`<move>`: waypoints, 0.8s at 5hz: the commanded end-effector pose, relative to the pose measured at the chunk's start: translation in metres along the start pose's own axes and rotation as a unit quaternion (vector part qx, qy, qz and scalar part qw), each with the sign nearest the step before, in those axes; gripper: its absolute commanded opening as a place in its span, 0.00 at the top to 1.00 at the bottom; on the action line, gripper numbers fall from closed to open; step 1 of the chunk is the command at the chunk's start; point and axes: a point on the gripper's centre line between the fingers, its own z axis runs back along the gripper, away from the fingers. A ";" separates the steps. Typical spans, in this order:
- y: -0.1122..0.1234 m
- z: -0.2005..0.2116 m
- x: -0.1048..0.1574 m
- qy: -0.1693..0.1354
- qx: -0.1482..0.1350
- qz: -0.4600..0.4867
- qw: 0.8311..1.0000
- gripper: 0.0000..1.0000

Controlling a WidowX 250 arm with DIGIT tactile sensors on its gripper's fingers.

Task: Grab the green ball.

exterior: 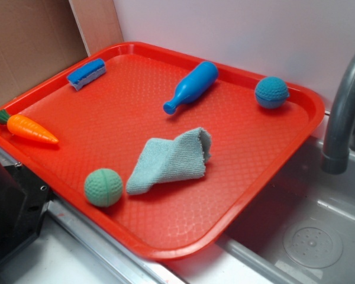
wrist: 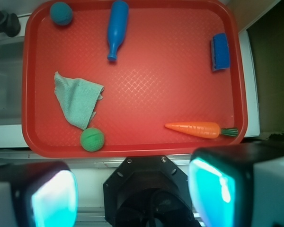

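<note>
Wrist view alone shows the gripper (wrist: 132, 189), fingers spread wide apart, nothing between them. Both views show the faucet (exterior: 343, 112) beside the red tray (exterior: 296, 142). Green ball (wrist: 92, 139) sits ahead of the left finger, touching the cloth (wrist: 78, 100); round, no long axis.

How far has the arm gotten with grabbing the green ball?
Nothing looks done yet. The green ball sits untouched on the red tray, beside the folded cloth. The tool is open and empty, off the tray's near edge. Left: move over the ball, descend, close, lift.
</note>
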 end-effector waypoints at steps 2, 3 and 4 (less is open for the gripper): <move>-0.018 -0.050 -0.010 0.026 -0.006 -0.050 0.998 0.00; -0.035 -0.100 -0.025 0.016 -0.001 -0.088 0.996 0.00; -0.038 -0.150 -0.030 0.011 -0.004 -0.107 0.994 0.00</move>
